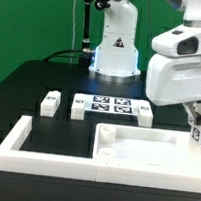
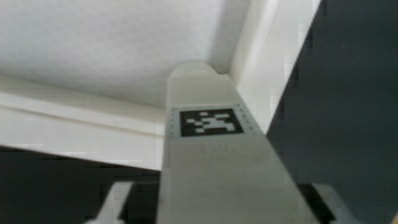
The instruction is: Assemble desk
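Finding: the end effector (image 2: 221,200) is clamped on one leg (image 2: 221,140), tag facing the wrist camera. The leg juts out from between the fingers (image 2: 118,201). In the exterior view this group hangs at the right edge, over the far right corner of the tabletop (image 1: 144,149).

Tabletop location: flat on the counter (image 1: 30,81), inside the border wall (image 1: 22,141) and up against its front run.

Step in hand, in my judgement: seat this leg in a corner socket. The wrist view shows the leg's tip inside the tabletop's raised rim, at the corner socket. I would therefore confirm alignment before lowering. Keep the leg upright, descend slowly, and turn only once the tip has dropped into the hole. A tilted entry would likely jam or push the tabletop along the wall.

Surroundings: three loose legs (image 1: 50,103) (image 1: 80,105) lie beyond the wall, near the marker board (image 1: 116,107). The robot base (image 1: 116,52) stands behind. All are well apart from the working corner. The only obstruction I see is the wall just beside the tabletop.
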Robot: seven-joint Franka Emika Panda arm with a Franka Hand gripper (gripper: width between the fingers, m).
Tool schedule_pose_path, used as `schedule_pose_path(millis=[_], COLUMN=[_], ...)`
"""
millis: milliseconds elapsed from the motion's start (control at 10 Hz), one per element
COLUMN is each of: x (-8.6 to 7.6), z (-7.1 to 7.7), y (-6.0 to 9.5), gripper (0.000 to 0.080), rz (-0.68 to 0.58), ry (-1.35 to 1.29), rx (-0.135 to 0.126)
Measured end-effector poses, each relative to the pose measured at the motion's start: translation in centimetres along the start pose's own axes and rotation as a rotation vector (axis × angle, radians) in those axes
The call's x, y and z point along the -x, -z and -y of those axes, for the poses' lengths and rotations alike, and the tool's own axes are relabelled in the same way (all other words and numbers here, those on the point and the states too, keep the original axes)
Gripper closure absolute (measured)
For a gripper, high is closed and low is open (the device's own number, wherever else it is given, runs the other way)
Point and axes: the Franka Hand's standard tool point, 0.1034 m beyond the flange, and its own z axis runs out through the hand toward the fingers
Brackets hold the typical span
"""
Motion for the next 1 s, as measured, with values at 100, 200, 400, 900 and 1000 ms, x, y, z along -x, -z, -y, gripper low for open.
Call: schedule_pose_path(millis=[100,200,400,900,1000], x=[-0.01,-0.12,-0.19,-0.13,-0.09], z=[0.01,-0.04,-0.26,-0.50,-0.47], y=[-0.01,-0.01,0.02,0.00,0.00], gripper=[0.0506,0.0506,0.0506,0.0505,0.0505], rz=[0.000,-0.004,-0.026,0.021,0.020], ry=[-0.063,-0.181,-0.479,-1.176,-1.275], rx=[0.000,0.003,0.011,-0.037,-0.037])
